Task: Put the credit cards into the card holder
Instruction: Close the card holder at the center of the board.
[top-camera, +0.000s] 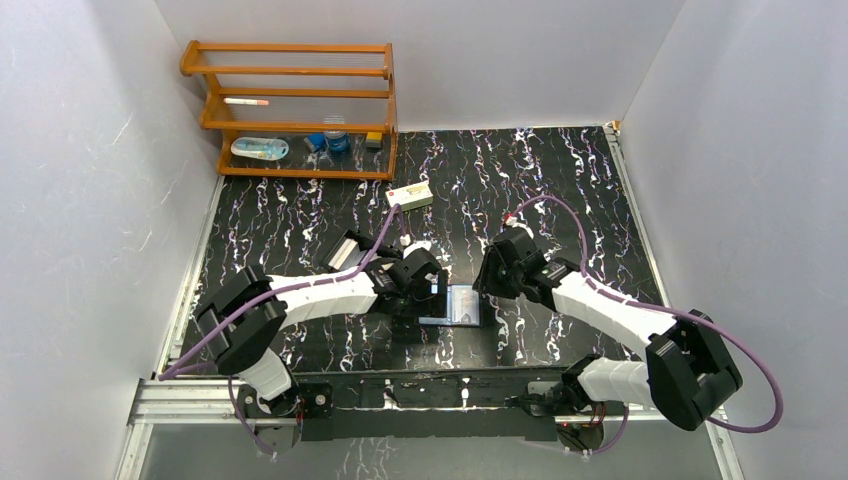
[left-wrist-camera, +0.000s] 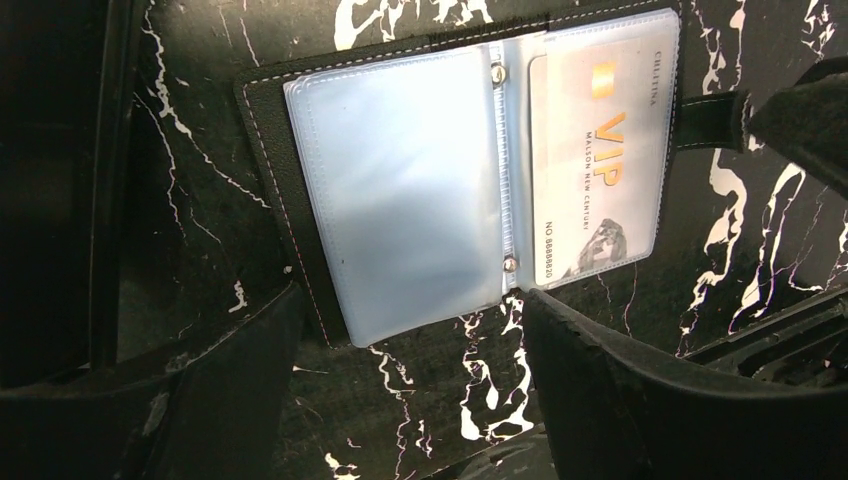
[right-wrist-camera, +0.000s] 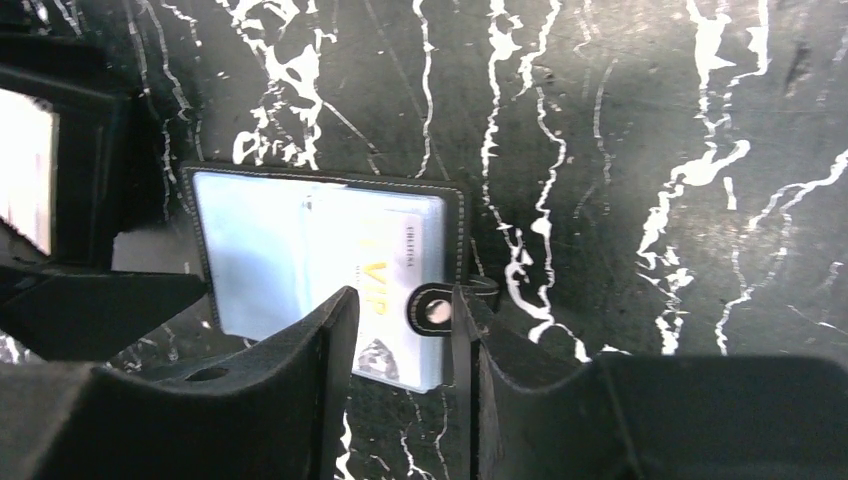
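One card (left-wrist-camera: 595, 150) sleeved, card holder (left-wrist-camera: 400, 190) flat, right gripper (right-wrist-camera: 405, 300) astride tab (right-wrist-camera: 435, 312) (parted)

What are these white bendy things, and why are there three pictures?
They are two robot arms with pincer hands. The wide picture looks down from above; the other two come from cameras on each wrist. On the black marbled table lies an open card holder with one VIP card in a sleeve. The left gripper is open over it, and the right gripper stands open around its snap tab. Neither holds anything. A wooden rack and a cream carton sit farther back.
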